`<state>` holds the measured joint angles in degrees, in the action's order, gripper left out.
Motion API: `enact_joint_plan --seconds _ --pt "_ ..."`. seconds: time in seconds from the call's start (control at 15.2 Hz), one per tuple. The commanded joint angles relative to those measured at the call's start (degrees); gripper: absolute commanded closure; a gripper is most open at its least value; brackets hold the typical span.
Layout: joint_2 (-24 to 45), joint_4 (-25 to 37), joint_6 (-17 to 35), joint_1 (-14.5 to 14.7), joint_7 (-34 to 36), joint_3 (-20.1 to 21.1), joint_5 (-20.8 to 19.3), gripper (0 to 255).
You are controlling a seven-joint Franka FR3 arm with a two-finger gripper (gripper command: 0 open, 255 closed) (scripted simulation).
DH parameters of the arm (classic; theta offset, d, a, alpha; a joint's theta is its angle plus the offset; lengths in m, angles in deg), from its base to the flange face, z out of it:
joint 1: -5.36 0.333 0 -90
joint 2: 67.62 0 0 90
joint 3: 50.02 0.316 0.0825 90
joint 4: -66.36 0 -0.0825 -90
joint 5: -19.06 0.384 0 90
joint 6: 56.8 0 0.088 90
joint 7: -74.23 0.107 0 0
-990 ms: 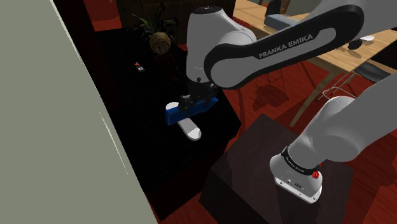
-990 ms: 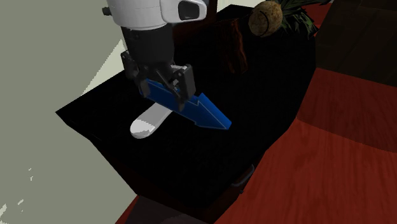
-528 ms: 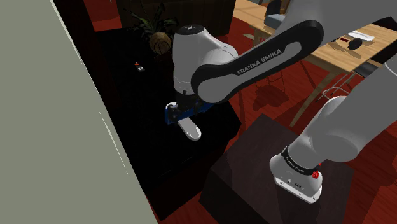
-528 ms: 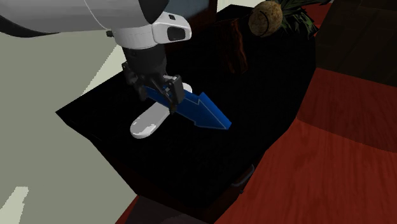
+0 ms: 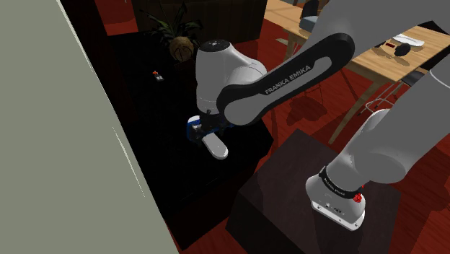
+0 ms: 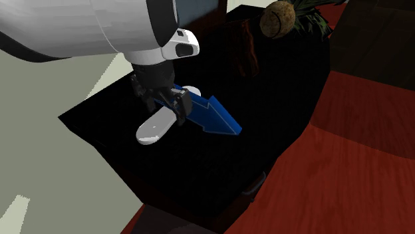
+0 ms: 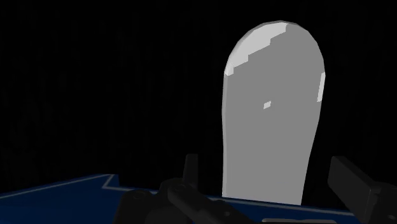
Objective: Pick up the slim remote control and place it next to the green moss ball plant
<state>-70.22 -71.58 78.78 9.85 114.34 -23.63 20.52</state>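
The slim remote (image 5: 215, 149) (image 6: 153, 129) is a pale grey, rounded bar lying flat on the black table (image 6: 219, 166). Across its middle lies a blue arrow-shaped object (image 6: 214, 117) (image 5: 192, 130) (image 7: 57, 194). My gripper (image 5: 205, 131) (image 6: 163, 106) (image 7: 273, 191) is open and low over the remote's middle. In the wrist view the remote (image 7: 272, 114) runs up between the two fingers (image 7: 354, 182), which do not touch it. The plant (image 5: 180, 45) (image 6: 280, 18), a brownish ball with dark leaves, stands at the table's far end.
A grey wall (image 5: 58, 144) runs along the table in the shoulder view's left. A small item with a red spot (image 5: 156, 75) lies on the table near the plant. My stand (image 5: 303, 209) and red wooden floor (image 6: 346, 173) border the table; a wooden table (image 5: 375, 61) stands behind.
The arm has swung lower and towards the wall, bringing the gripper down onto the remote's middle. The fingers stayed open; remote and blue object have not moved.
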Motion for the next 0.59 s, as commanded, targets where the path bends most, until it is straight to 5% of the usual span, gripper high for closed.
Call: enact_joint_plan --seconds 0.0,0.13,0.2,0.53 --pt "0.02 -0.02 0.04 0.0 0.01 0.0 -0.01 0" --pt "0.01 -0.01 0.03 0.0 0.01 0.0 -0.01 0" --pt "0.01 -0.01 0.03 0.0 0.01 0.0 -0.01 255" --pt "0.01 -0.02 0.03 0.0 0.01 0.0 -0.01 255"
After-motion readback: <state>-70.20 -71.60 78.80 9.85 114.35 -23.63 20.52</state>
